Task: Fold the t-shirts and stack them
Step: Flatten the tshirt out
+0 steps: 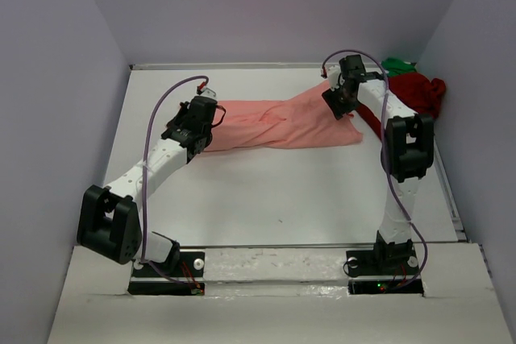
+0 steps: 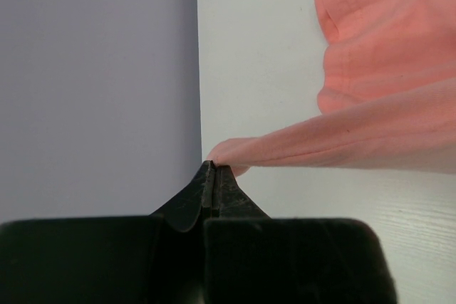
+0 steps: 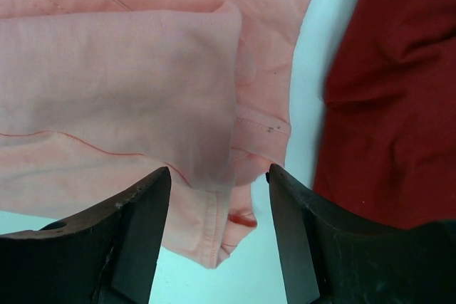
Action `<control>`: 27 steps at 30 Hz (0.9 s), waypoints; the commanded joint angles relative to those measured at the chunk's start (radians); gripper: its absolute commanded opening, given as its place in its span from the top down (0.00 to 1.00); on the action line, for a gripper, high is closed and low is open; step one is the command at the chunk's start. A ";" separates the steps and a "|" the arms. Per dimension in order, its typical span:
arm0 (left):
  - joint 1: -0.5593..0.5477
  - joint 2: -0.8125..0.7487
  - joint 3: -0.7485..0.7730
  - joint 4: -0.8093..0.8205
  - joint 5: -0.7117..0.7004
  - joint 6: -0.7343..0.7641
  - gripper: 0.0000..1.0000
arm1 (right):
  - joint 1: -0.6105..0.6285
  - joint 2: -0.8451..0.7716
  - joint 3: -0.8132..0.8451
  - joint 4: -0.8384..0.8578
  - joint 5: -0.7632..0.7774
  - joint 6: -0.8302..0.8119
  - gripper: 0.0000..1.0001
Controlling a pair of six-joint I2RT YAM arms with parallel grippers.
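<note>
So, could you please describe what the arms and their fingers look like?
The left arm and right arm have white links, chunky black joints and black bases. A purple cable loops along each. The fingers are black, tapered wedges.

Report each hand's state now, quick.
Left hand: closed, pinching an edge of the salmon-pink t-shirt.
Right hand: open over that shirt, holding nothing.
</note>
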 commanded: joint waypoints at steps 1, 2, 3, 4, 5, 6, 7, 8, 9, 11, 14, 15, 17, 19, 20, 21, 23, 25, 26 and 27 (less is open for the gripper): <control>0.001 -0.047 -0.017 0.020 -0.039 -0.007 1.00 | -0.007 0.007 0.024 0.022 -0.006 0.012 0.38; 0.001 -0.047 -0.017 0.022 -0.039 -0.005 1.00 | -0.007 0.015 0.024 0.022 -0.006 0.012 0.38; 0.001 -0.047 -0.019 0.022 -0.039 -0.004 1.00 | -0.007 0.018 0.024 0.021 -0.004 0.012 0.41; 0.001 -0.047 -0.019 0.020 -0.039 -0.004 1.00 | -0.007 0.022 0.024 0.020 -0.004 0.012 0.44; 0.001 -0.047 -0.019 0.022 -0.039 -0.004 1.00 | -0.007 0.024 0.025 0.020 -0.004 0.014 0.48; 0.001 -0.047 -0.019 0.020 -0.036 -0.005 1.00 | -0.007 0.024 0.027 0.019 -0.006 0.014 0.50; 0.001 -0.047 -0.019 0.020 -0.036 -0.005 1.00 | -0.007 0.026 0.028 0.016 -0.003 0.014 0.52; 0.001 -0.044 -0.019 0.022 -0.036 -0.005 1.00 | -0.007 0.026 0.028 0.011 -0.003 0.015 0.56; 0.001 -0.042 -0.019 0.022 -0.036 -0.007 1.00 | -0.007 0.024 0.028 0.008 -0.004 0.014 0.59; 0.002 -0.041 -0.017 0.020 -0.035 -0.007 1.00 | -0.007 0.019 0.024 0.007 -0.004 0.014 0.63; 0.001 -0.041 -0.014 0.022 -0.036 -0.007 1.00 | -0.007 0.013 0.019 -0.004 -0.009 0.014 0.65; 0.001 -0.042 -0.014 0.024 -0.036 -0.007 1.00 | -0.007 0.013 0.016 -0.012 -0.010 0.014 0.65; 0.001 -0.042 -0.016 0.022 -0.036 -0.005 1.00 | -0.007 0.009 0.007 -0.015 -0.013 0.014 0.65; 0.001 -0.044 -0.019 0.022 -0.036 -0.005 1.00 | -0.017 0.001 -0.004 -0.018 -0.013 0.012 0.66; 0.001 -0.045 -0.019 0.022 -0.035 -0.004 1.00 | -0.017 -0.002 -0.008 -0.018 -0.012 0.011 0.68; 0.001 -0.047 -0.022 0.022 -0.035 -0.004 1.00 | -0.017 -0.004 -0.014 -0.019 -0.012 0.011 0.82; 0.001 -0.050 -0.022 0.022 -0.036 -0.004 1.00 | -0.017 -0.008 -0.021 -0.022 -0.007 0.012 1.00; 0.001 -0.052 -0.024 0.022 -0.036 -0.005 1.00 | -0.017 -0.017 -0.030 -0.022 -0.006 0.011 1.00; 0.002 -0.055 -0.024 0.022 -0.035 -0.004 1.00 | -0.017 -0.031 -0.031 -0.022 -0.003 0.011 1.00; 0.001 -0.056 -0.025 0.020 -0.035 -0.004 1.00 | -0.017 -0.039 -0.031 -0.021 -0.001 0.011 1.00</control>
